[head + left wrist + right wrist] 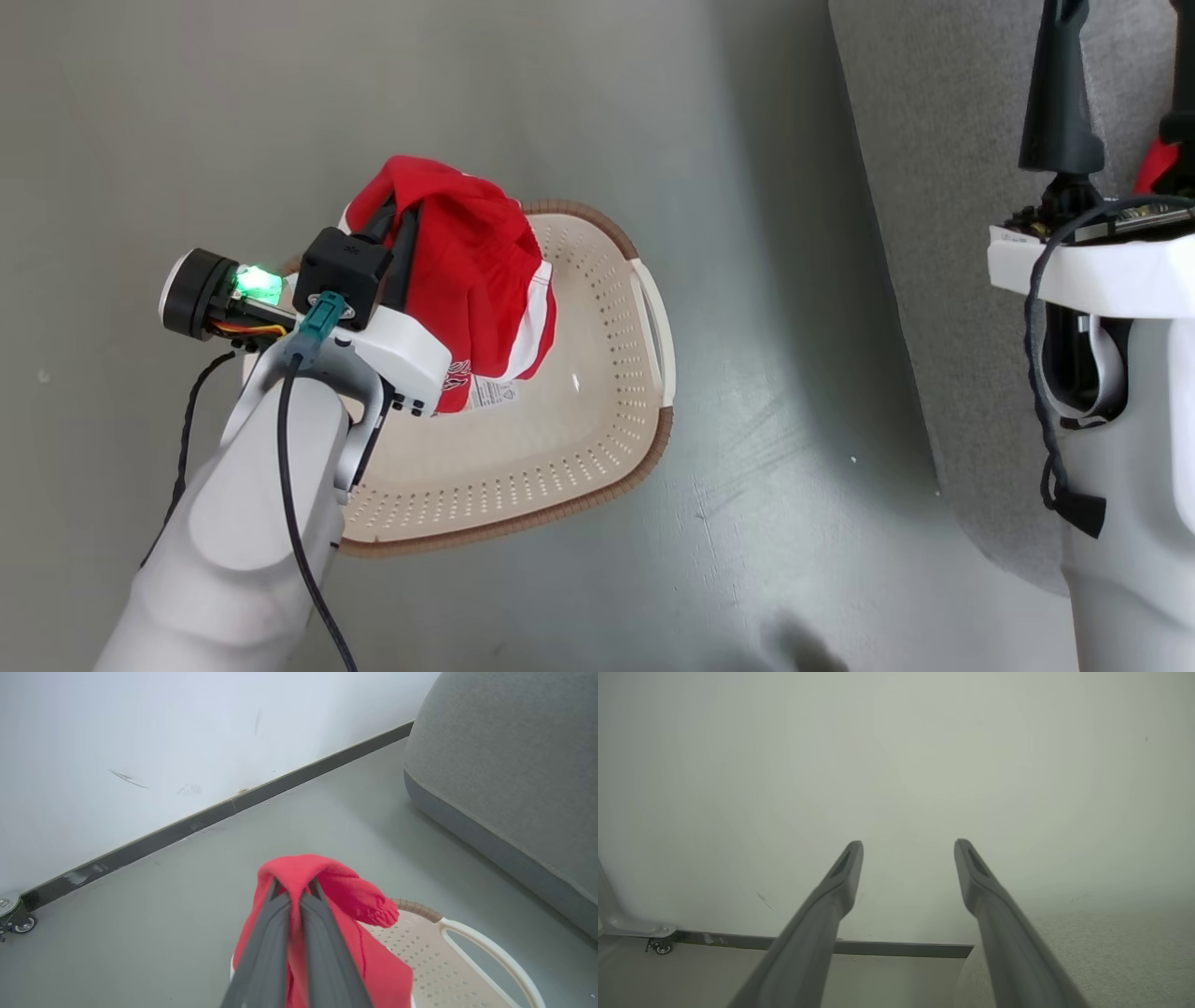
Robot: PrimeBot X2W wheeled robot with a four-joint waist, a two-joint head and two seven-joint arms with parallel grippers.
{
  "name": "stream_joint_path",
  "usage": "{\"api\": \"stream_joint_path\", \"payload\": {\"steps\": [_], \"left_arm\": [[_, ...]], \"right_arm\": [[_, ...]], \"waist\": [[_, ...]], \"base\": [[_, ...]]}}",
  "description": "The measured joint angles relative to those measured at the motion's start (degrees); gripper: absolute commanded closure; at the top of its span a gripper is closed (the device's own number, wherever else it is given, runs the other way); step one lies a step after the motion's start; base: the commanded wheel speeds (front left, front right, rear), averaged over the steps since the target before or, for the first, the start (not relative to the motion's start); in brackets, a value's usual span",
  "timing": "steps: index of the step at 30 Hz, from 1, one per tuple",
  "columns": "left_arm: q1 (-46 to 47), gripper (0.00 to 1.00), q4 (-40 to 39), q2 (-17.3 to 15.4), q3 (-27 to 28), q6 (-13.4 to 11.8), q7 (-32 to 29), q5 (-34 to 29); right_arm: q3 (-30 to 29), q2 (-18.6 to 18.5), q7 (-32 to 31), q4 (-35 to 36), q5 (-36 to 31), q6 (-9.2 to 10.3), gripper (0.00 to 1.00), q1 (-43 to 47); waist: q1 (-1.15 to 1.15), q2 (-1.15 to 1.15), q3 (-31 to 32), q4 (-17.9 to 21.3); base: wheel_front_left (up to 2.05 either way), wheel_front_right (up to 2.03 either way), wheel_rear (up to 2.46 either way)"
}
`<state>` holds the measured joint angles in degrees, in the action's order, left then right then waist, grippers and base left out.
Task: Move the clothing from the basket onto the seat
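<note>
The left claw (295,887) is clamped shut on a bunch of the red shorts (485,280). They hang from it over the left end of the basket (597,467); whether the hem touches the basket's bottom is unclear. The basket stands on the grey floor (766,523), with a strip of floor between it and the seat (509,765) to the right. The right claw (909,847) is spread open and holds nothing, pointing at a pale wall (896,742) above a dark baseboard (887,948).
</note>
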<state>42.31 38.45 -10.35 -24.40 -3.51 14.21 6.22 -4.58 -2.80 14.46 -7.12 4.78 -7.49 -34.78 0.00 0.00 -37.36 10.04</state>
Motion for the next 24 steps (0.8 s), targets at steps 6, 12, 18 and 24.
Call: {"api": "stream_joint_path", "payload": {"steps": [6,12,18,24], "left_arm": [[-1.50,1.00,-4.83,-0.11,1.05,0.01,0.01,0.88],[-3.16,1.00,-8.67,-0.55,2.75,0.69,0.02,2.90],[-4.77,1.00,-11.28,-1.23,3.89,1.85,0.27,4.28],[-6.53,1.00,-13.32,-1.48,4.27,3.21,0.27,5.03]], "right_arm": [[-0.01,-0.20,0.00,-0.93,-1.31,0.00,0.00,1.12],[0.00,-1.01,0.00,-2.15,-1.74,0.00,0.00,2.86],[0.71,-1.58,0.00,-3.72,-2.13,0.00,0.00,4.69],[1.32,-2.25,0.00,-5.02,-2.22,0.00,0.00,6.98]], "waist": [[0.00,0.00,2.83,-1.07],[0.00,0.00,5.93,-2.13],[0.00,0.00,9.28,-3.16],[0.00,0.00,12.76,-4.10]], "base": [[0.00,0.00,0.00],[0.00,0.00,0.00],[0.00,0.00,0.00],[0.00,0.00,0.00]]}}
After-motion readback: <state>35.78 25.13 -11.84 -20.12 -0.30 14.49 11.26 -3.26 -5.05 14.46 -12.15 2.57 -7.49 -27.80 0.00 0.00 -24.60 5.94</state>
